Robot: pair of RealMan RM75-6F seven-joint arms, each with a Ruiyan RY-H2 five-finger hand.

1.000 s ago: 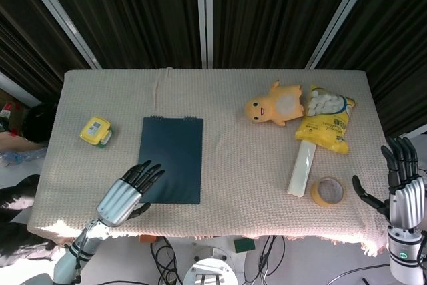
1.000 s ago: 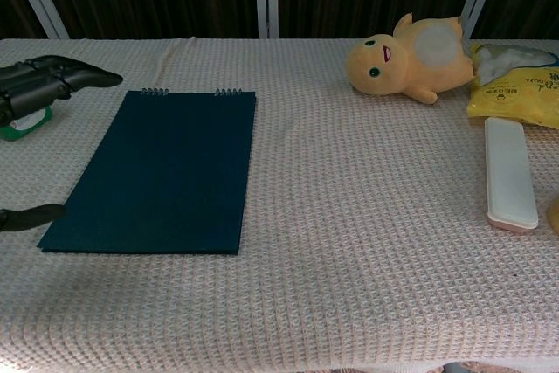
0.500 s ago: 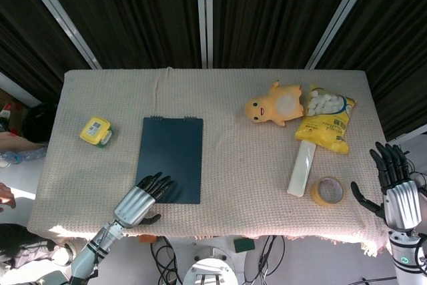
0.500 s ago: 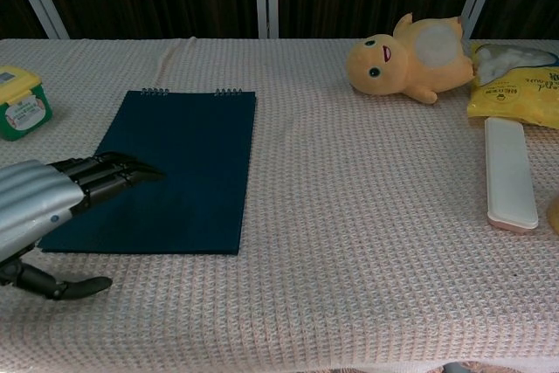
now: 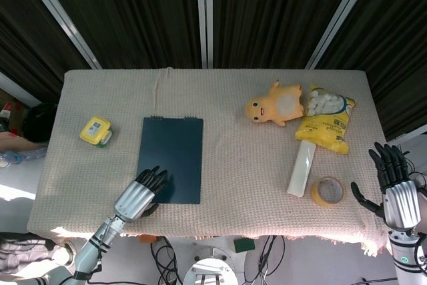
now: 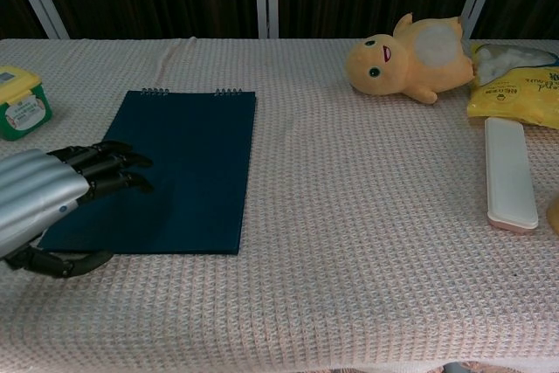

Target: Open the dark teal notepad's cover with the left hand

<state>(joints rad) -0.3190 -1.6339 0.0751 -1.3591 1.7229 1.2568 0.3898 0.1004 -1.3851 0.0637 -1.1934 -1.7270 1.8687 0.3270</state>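
The dark teal notepad (image 5: 171, 159) lies flat and closed on the cloth, its spiral binding at the far edge (image 6: 190, 92). My left hand (image 5: 137, 196) hovers low over the notepad's near left corner, fingers (image 6: 109, 166) stretched over the cover and thumb (image 6: 61, 263) below the near edge. I cannot tell whether it touches the cover. It holds nothing. My right hand (image 5: 390, 188) stands upright off the table's right edge, fingers spread and empty; the chest view does not show it.
A yellow-green box (image 5: 96, 131) sits left of the notepad. A yellow plush duck (image 5: 275, 106), a yellow snack bag (image 5: 325, 118), a white case (image 5: 301, 168) and a tape roll (image 5: 327, 191) lie on the right. The table's front edge (image 5: 200, 231) is close behind my left hand.
My left hand has settled lower at the notepad's near left corner. The right hand has sunk slightly. The notepad has not moved.
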